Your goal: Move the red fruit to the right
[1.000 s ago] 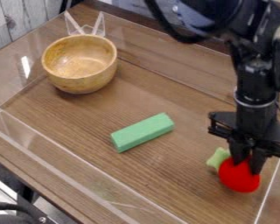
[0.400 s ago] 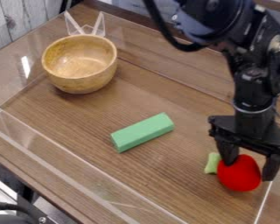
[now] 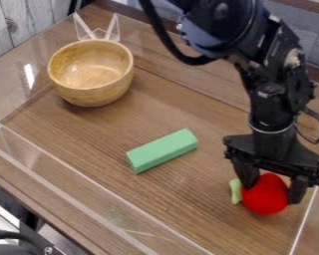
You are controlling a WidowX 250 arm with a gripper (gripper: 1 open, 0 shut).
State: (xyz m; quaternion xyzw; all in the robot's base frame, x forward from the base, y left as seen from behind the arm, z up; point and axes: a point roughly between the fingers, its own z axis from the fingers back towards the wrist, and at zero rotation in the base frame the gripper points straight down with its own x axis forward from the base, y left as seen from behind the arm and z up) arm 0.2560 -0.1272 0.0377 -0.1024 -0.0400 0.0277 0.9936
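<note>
The red fruit [image 3: 265, 197] lies on the wooden table near the right front, its green stem end [image 3: 237, 189] pointing left. My gripper [image 3: 271, 183] hangs straight over it, open, with one finger on each side of the fruit. The left finger is against the fruit's left side, the right one stands a little apart, and the fruit rests on the table.
A green rectangular block [image 3: 162, 149] lies at the table's middle. A wooden bowl [image 3: 91, 72] stands at the back left. A clear low wall [image 3: 69, 189] runs along the table's front and left edges. The table's right edge is close to the fruit.
The jaws were open around the red fruit a second ago and are now closing in on it. The arm has shifted slightly left and down.
</note>
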